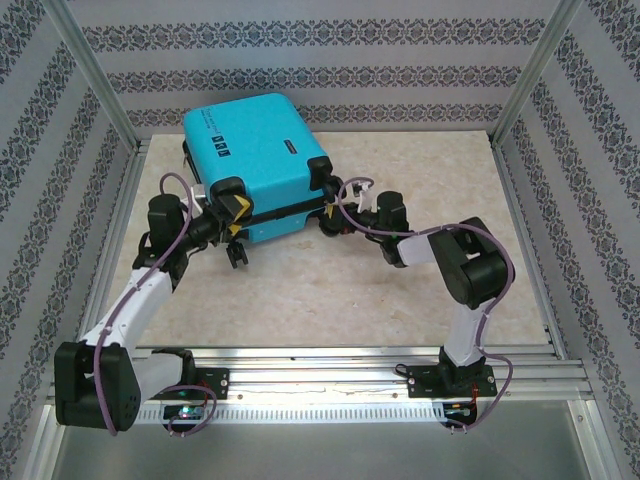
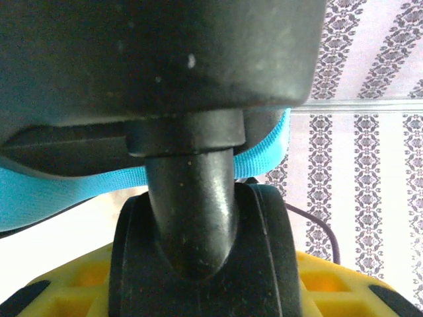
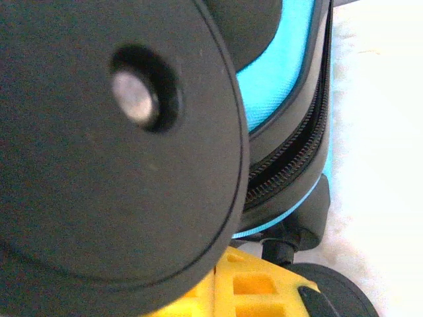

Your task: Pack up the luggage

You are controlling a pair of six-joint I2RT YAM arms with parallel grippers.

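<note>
Luggage (image 1: 255, 150) at 12 o'clock, likely rigid and slick; wheel (image 2: 271, 257) pinched in left fingers (image 2: 73, 287), right fingers (image 3: 251, 287) shut, empty; wheeled corners best for holding.

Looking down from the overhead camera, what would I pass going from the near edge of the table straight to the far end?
First the metal rail → bare tabletop → turquoise luggage → patterned back wall.

The pale marbled bench (image 1: 330, 300) is enclosed on three sides by walls (image 1: 330, 40) papered in grey ornamental stripes (aluminium posts (image 1: 95, 75) are set at the corners).
</note>
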